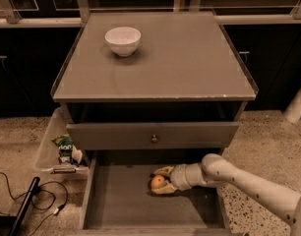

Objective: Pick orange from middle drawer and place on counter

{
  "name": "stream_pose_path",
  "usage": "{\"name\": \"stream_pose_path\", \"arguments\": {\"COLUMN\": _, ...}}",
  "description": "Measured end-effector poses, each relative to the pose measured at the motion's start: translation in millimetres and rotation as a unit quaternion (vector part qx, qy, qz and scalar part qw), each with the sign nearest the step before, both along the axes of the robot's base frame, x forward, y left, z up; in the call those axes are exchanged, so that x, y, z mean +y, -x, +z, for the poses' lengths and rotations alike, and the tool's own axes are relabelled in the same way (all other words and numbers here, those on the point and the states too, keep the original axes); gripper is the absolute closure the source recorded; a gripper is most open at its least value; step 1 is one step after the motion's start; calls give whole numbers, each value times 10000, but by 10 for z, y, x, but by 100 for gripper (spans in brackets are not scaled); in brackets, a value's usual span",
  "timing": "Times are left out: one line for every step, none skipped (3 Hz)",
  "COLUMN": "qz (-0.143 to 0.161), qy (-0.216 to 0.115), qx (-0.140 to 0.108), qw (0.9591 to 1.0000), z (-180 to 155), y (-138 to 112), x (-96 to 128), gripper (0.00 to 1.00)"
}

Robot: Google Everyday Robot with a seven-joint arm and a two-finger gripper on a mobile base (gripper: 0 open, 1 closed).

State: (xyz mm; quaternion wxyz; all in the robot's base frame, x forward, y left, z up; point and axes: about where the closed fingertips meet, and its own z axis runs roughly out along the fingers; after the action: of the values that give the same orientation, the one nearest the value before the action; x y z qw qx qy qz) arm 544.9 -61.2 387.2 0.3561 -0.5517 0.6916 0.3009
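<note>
pincer closing around orange [158,181] in middle drawer [122,203], arm outstretched, low

Looks like a robot-testing lab mocked up as a kitchen: dark cupboards [22,73] behind the grey surface [190,68], speckled floor [271,141], loose cables [13,193] down to its left, and the gripper [154,182] closing around the orange [158,181] in the middle drawer [121,203] beneath it.

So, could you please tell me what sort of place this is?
Probably a kitchen-style test area: a drawer cabinet with a white bowl on its counter, speckled floor, and the tool closing around an orange in the middle drawer.
</note>
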Motion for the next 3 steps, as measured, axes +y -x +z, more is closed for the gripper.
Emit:
{"name": "stream_pose_path", "arguments": {"qz": 0, "qy": 0, "qx": 0, "qw": 10000, "z": 0, "y": 0, "x": 0, "gripper": 88}}
{"name": "stream_pose_path", "arguments": {"qz": 2, "qy": -5, "qx": 8, "qw": 10000, "z": 8, "y": 7, "x": 1, "gripper": 100}}
{"name": "stream_pose_path", "arguments": {"qz": 50, "qy": 5, "qx": -83, "qw": 10000, "z": 276, "y": 33, "x": -40, "gripper": 100}}
